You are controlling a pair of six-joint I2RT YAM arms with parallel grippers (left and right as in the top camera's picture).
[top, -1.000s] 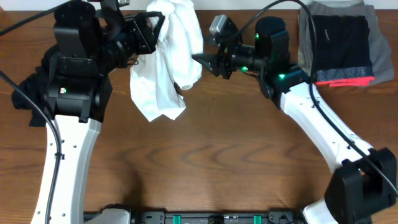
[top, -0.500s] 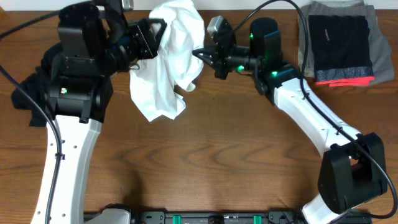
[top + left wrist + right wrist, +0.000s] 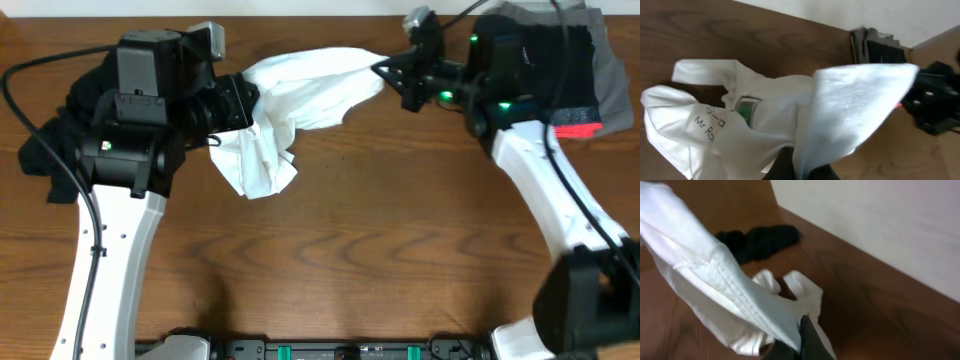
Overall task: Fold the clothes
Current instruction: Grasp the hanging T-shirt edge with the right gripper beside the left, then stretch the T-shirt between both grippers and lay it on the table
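Observation:
A white T-shirt hangs stretched between my two grippers above the back of the table. Its lower part droops in a crumpled bunch onto the wood. My left gripper is shut on the shirt's left end; in the left wrist view the cloth runs out from between the dark fingers. My right gripper is shut on the right end, pinching a hemmed edge in the right wrist view. A black garment lies crumpled at the far left, partly under my left arm.
A folded stack of grey, black and red clothes sits at the back right corner, partly behind my right arm. The pale wall runs along the table's far edge. Bare wooden tabletop spreads across the middle and front.
My right gripper closed on the shirt's edge and drew it right and back, stretching the bunched shirt out. The left arm kept its grip and moved down.

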